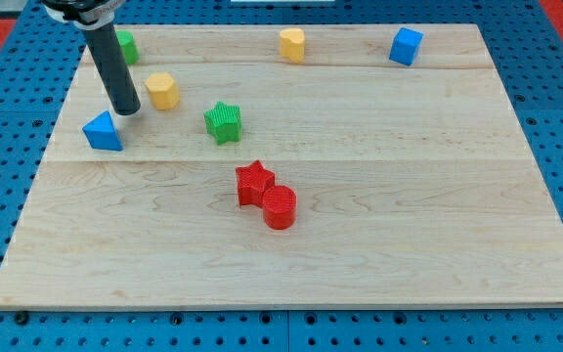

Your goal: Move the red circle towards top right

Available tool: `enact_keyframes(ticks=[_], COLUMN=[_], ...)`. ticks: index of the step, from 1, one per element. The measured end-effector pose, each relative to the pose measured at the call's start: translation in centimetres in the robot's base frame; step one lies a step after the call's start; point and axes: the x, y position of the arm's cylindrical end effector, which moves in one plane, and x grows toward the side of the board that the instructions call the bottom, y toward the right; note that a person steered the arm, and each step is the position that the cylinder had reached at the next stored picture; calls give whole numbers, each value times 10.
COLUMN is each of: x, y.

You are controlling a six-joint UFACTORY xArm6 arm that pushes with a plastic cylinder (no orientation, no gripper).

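Observation:
The red circle (280,207) lies near the board's middle, touching the red star (254,182) at its upper left. My tip (127,110) is far off at the view's upper left, between the blue triangle (103,131) just below-left of it and the yellow hexagon (162,90) to its right. The rod runs up from the tip to the view's top edge.
A green star (223,121) lies right of the yellow hexagon. A green block (125,45) shows partly behind the rod at the top left. A yellow block (292,44) and a blue cube (406,46) lie along the top of the wooden board (438,196).

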Motion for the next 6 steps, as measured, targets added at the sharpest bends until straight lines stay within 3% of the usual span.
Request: enact_keyframes(ticks=[2, 4, 5, 6], x=[0, 11, 37, 118], y=[-14, 14, 32, 65])
